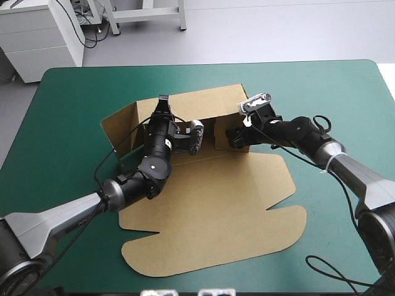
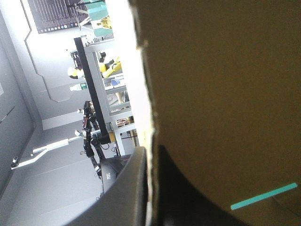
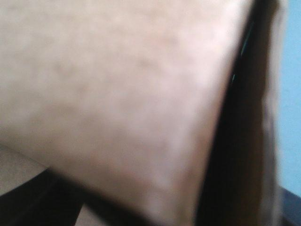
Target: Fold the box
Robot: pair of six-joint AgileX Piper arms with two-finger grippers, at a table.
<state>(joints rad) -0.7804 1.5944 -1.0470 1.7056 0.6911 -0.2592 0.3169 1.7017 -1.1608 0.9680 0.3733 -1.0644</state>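
1. The brown box (image 1: 210,209) lies at the middle of the high view on the teal-green cover (image 1: 68,105). Its walls stand raised in the upper centre of the frame. Its lid lies flat and spreads down toward the lower centre.
2. The left gripper (image 1: 163,103) comes in from the lower left and sits on the top edge of the far wall, upper centre-left. In the left wrist view the box (image 2: 225,94) has its cut edge running between the gripper's (image 2: 153,153) black fingers (image 2: 124,197), which pinch the board, all but pressed together.
3. The right gripper (image 1: 237,137) comes in from the right edge and is at the box's right side wall, just right of centre. Its wrist view is filled by blurred brown board (image 3: 117,94), seemingly very close. Whether it pinches the wall I cannot tell.
4. A thin strip of the teal-green cover (image 2: 263,197) shows past the board in the left wrist view.
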